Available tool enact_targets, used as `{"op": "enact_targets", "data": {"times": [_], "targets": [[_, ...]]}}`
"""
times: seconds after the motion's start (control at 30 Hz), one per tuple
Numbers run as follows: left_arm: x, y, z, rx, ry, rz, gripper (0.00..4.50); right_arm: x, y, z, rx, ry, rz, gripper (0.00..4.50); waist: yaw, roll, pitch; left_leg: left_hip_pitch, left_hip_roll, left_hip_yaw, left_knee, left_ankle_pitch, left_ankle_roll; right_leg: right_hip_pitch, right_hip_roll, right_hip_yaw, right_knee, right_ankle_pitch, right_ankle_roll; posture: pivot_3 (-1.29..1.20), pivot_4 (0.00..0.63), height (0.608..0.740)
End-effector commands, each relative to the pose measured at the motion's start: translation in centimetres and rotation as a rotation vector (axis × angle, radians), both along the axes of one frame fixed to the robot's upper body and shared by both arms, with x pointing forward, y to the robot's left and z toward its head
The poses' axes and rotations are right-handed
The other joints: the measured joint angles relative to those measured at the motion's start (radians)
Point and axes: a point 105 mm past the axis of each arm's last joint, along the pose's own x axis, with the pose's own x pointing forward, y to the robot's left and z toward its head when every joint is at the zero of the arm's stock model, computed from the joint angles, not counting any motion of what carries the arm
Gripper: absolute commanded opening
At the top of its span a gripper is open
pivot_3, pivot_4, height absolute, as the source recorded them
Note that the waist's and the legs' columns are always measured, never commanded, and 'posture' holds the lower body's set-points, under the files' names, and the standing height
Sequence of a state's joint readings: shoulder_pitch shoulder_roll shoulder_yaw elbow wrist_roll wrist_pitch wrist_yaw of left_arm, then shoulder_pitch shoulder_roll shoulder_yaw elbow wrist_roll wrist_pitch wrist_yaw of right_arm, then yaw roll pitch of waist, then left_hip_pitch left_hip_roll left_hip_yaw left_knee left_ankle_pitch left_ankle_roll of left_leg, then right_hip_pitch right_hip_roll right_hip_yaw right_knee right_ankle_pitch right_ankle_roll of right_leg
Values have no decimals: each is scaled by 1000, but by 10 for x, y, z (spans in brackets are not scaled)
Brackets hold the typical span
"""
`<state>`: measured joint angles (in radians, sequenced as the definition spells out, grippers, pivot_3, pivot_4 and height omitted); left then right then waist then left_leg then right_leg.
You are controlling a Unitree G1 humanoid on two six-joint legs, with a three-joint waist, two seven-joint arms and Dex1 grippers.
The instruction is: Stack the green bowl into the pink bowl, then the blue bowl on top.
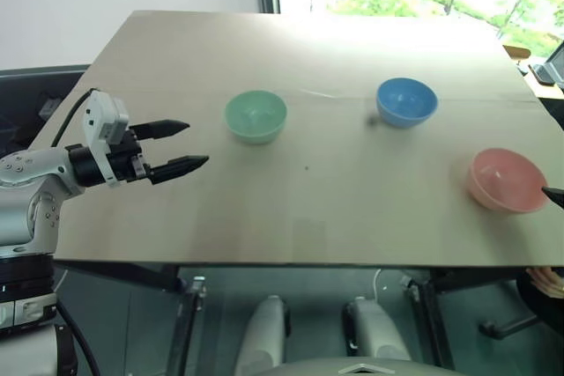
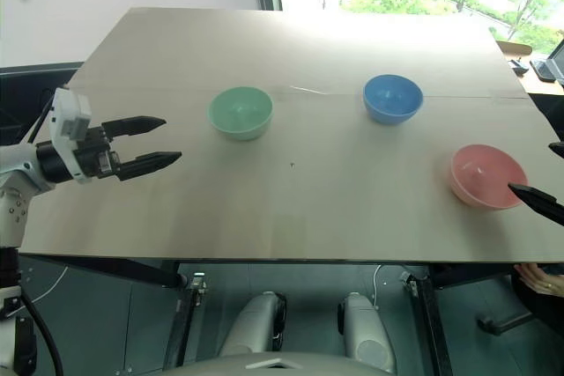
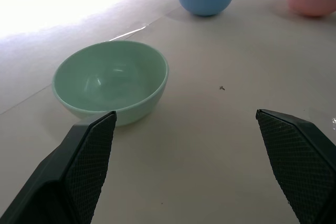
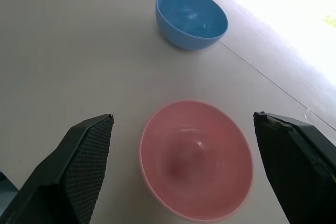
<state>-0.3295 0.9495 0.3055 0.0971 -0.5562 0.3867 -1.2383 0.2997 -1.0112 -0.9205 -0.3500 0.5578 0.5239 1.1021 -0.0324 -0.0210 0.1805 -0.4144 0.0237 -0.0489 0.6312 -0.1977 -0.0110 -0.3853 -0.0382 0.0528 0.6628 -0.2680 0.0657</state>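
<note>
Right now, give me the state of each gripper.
Left gripper: open, empty, pointing toward the green bowl.
Right gripper: open, empty, poised over the pink bowl.

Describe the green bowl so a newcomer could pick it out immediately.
Start at the tan table, where three same-sized bowls stand apart. The green bowl is the one nearest the left tool, just beyond its open fingers. Its pale mint colour separates it from the blue bowl and the pink bowl.
</note>
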Motion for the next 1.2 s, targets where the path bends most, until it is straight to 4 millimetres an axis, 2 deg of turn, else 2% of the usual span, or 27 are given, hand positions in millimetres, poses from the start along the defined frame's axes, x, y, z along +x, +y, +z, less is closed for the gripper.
{"op": "enact_targets", "data": {"times": [0.03, 0.3, 0.47, 0.6, 0.67, 0.73, 0.83, 0.93, 1.07, 1.2], "targets": [[1, -4, 14, -9, -47, -23, 4500, 2, 4, 8, -13, -35, 14, 4472, 0, 0, 0, 0, 0, 0, 0, 0, 0, 0, 0, 0, 0, 0, 0, 0, 150, 740], [1, -28, 22, -40, -89, -106, 4500, 18, 19, -2, -8, -65, 37, 4472, 0, 0, 0, 0, 0, 0, 0, 0, 0, 0, 0, 0, 0, 1, 0, 0, 150, 740], [-4, -48, 24, -36, -106, -214, 4500, 34, 40, -19, 22, -6, 8, 4472, -1, 0, 0, 0, 0, 0, 0, 0, 0, 0, 0, 0, 0, 1, 0, 0, 150, 740], [-9, -70, 24, -38, -116, -312, 4500, 51, 70, -36, 73, 41, 22, 4472, -3, 0, 0, 0, 0, 0, 0, 0, 0, 0, 0, 0, 0, 2, -2, 0, 150, 740], [-15, -82, 19, -10, -124, -370, 4500, 54, 80, -51, 118, 119, 10, 4472, -2, 0, 0, -1, 0, 0, 0, 0, 0, 0, 0, 0, 0, 2, -3, 0, 150, 740], [-22, -90, 19, -19, -110, -418, 4500, 58, 79, -65, 114, 182, -39, 4472, 1, 0, 0, -2, 0, 0, 0, 0, 0, -2, 0, 0, 0, 3, -3, 0, 150, 740], [-26, -97, 17, -7, -106, -457, 4500, 66, 73, -72, 103, 203, -109, 4472, 5, 0, 0, -3, -1, 0, 0, 0, 0, -3, 0, 0, 0, 3, -3, 0, 150, 740], [-29, -100, 17, -4, -107, -471, 4500, 70, 70, -71, 98, 196, -142, 4472, 4, 0, 0, -3, -1, 0, 0, 0, 0, -3, 0, 0, 0, 3, -3, 0, 150, 740], [-31, -100, 17, -16, -105, -467, 4500, 71, 73, -57, 77, 122, -129, 4472, 4, 0, 0, -2, -1, 0, 0, 0, 1, -3, 0, 0, 0, 3, -3, 0, 150, 740], [-31, -104, 17, -30, -114, -473, 4500, 68, 66, -62, 43, 154, -179, 4472, 4, 0, 0, -2, -1, 0, 0, 0, 1, -3, 0, 0, 0, 3, -3, 0, 150, 740]]}}
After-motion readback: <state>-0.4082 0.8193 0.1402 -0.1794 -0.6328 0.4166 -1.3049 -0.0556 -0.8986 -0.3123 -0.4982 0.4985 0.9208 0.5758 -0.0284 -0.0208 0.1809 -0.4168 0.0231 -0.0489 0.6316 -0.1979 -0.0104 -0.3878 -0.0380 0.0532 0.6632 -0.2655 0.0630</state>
